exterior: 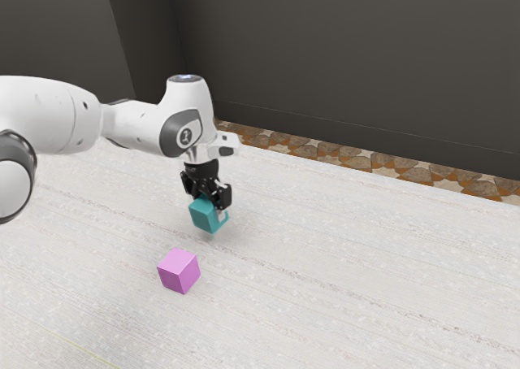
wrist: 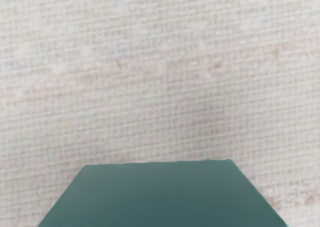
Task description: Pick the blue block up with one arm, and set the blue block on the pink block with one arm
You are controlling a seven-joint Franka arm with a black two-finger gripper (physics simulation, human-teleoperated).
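While claw (exterior: 210, 206) clamps blue block (exterior: 207, 217) at its tips | held above table (exterior: 366, 255) | pink block (exterior: 179, 271) nr, apart

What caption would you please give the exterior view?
Black two-finger gripper holds teal-blue cube above white table, near pink cube.

the arm (exterior: 122, 125) reaches in from the exterior view's left, over the table (exterior: 366, 271). the gripper (exterior: 210, 206) hangs below its end, above the table's middle, with the held block (exterior: 203, 217) between its fingers, touched from two sides and raised off the surface. the second block (exterior: 179, 271) rests on the table, nearer the camera and slightly toward the exterior view's left of the held one, apart from it. beyond the table's far edge lies a floor strip (exterior: 390, 164), with a wall (exterior: 341, 52) behind it. in the wrist view the held block (wrist: 160, 194) sits just under the hand, the table (wrist: 160, 62) beneath it.
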